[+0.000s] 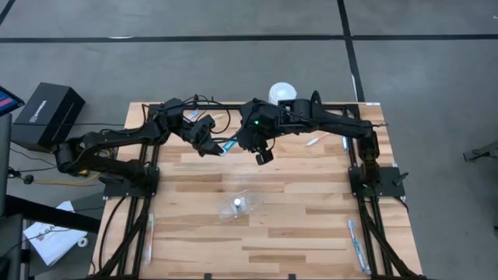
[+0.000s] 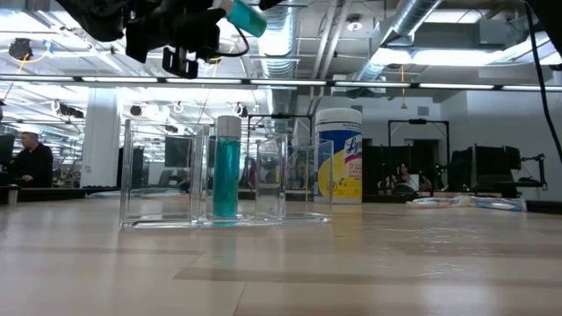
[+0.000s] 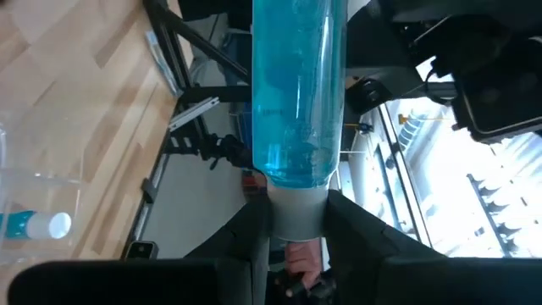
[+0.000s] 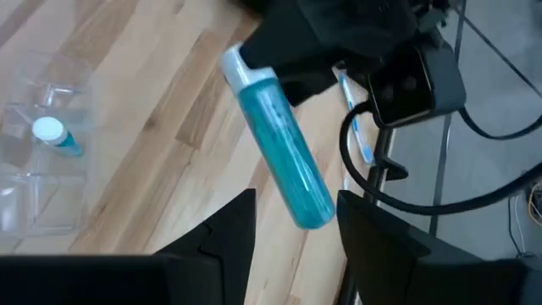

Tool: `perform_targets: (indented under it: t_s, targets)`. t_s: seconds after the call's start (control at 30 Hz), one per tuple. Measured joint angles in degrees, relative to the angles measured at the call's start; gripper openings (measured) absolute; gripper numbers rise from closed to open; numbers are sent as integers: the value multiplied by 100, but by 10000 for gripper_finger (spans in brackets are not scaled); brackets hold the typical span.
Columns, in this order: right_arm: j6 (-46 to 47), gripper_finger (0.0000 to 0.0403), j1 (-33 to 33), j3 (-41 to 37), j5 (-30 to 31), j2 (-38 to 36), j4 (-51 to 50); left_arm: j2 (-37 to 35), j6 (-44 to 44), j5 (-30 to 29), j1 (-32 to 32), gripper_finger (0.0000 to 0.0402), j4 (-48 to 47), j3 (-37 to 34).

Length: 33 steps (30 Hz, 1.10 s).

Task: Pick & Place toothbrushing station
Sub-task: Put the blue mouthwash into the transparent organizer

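A: Left hand [image 1: 208,142] is clamped on a blue tube [image 3: 296,93] by its white cap, up in the air over the desk's [image 1: 311,233] far side.

B: And the right hand [image 1: 263,155]?

A: Just beside it, fingers apart, empty; the tube's free end lies between them, untouched.

B: Anything below?

A: A clear organizer [image 2: 219,175] mid-desk, another blue tube [image 2: 226,167] standing in it. A wipes canister [image 2: 339,156] stands behind.

The held blue tube [image 3: 296,102] runs off the left wrist picture's edge, and in the low view its white cap and much of its blue body show beside the dark arm.
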Motion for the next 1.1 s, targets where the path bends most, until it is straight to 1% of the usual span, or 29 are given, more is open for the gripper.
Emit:
perform_targets:
  t_s: [0.4,0.8,1.0,1.1]
  targets:
    - [-71,151,56,1,-119,73,-8,78,-484,65,-62,81,399,10]
    - [-159,151,111,0,-250,166,261,253,-553,52,-329,81,539,140]
    - [-156,142,174,0,-278,164,160,482,-588,73,-494,81,620,431]
    - [-88,137,193,0,-348,162,113,625,-600,221,-487,81,616,573]
